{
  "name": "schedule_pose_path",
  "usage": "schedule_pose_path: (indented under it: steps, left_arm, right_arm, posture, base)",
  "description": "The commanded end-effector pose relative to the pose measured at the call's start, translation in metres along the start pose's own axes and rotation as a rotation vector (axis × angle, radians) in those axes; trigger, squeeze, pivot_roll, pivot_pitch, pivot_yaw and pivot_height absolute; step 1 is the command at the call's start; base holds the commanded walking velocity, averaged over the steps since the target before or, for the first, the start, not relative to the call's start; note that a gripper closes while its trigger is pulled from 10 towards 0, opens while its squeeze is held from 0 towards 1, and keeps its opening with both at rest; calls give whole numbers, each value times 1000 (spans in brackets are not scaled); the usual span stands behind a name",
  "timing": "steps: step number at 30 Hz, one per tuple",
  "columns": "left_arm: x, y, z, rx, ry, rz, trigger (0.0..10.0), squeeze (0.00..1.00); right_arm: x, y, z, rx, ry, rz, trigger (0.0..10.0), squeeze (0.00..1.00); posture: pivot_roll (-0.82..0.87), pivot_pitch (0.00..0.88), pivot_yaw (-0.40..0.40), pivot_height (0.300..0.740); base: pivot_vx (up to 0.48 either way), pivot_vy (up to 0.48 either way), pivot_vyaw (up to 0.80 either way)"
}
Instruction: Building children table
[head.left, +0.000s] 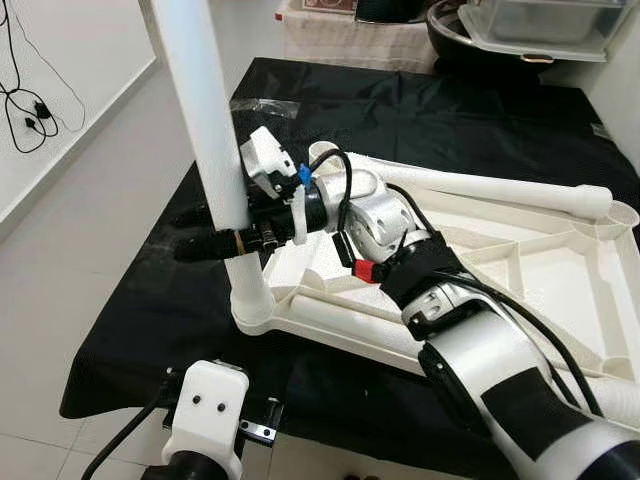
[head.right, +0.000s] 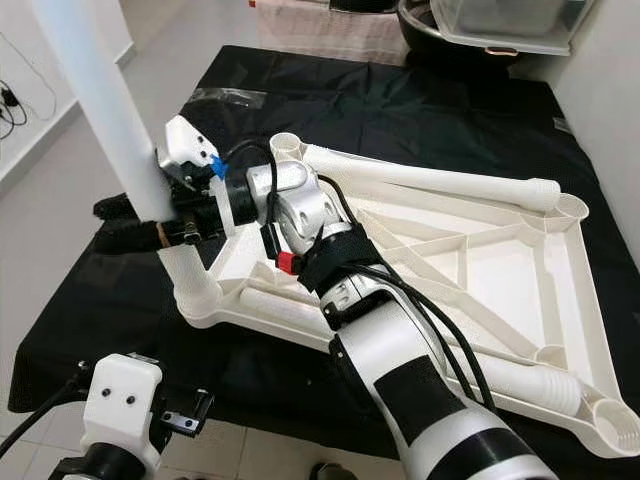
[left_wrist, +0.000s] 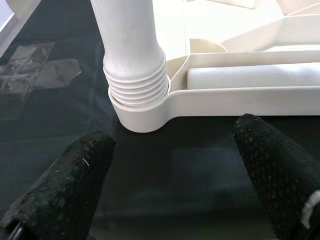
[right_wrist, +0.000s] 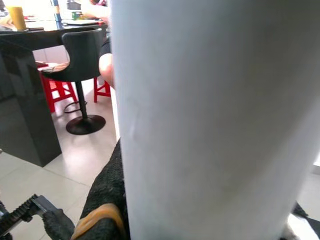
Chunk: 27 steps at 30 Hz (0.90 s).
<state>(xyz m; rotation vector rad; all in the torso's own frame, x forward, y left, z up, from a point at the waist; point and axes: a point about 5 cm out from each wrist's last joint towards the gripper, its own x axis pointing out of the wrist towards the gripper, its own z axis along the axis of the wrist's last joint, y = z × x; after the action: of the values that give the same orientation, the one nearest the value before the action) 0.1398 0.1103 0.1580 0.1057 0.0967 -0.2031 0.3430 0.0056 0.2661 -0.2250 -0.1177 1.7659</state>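
In the left wrist view, spread left fingers (left_wrist: 60, 190) face the right-gripped leg's (head.left: 205, 120) threads.

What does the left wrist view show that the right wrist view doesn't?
Left wrist view: the leg's threaded end seated in the corner socket of the upturned white tabletop on the black cloth, with the left gripper open and short of it. Right wrist view: a black bar stool, red stools and the tiled floor behind. Both show the upright white table leg.
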Motion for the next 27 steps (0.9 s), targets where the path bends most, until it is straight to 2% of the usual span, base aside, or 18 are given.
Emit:
schedule_pose_path:
  steps: [1,8,21,27]
  left_arm:
    - [-2,1,-2,15,15,6,10000,0]
    - [-1,2,-2,20,15,5,10000,0]
    - [1,3,-3,21,18,0,10000,0]
    - [1,2,-3,20,19,-2,10000,0]
  right_arm:
    - [-13,13,-57,145,187,-36,10000,0]
    - [-20,17,-60,139,172,-70,10000,0]
    - [-20,18,-59,85,202,-159,10000,0]
    - [-22,24,-60,68,231,-75,10000,0]
  posture:
    - [100,243,-78,740]
    - [96,244,-71,740]
    - [97,240,-69,740]
    - [99,240,-68,740]
  base:
    - [0,0,0]
    - [0,0,0]
    - [0,0,0]
    - [0,0,0]
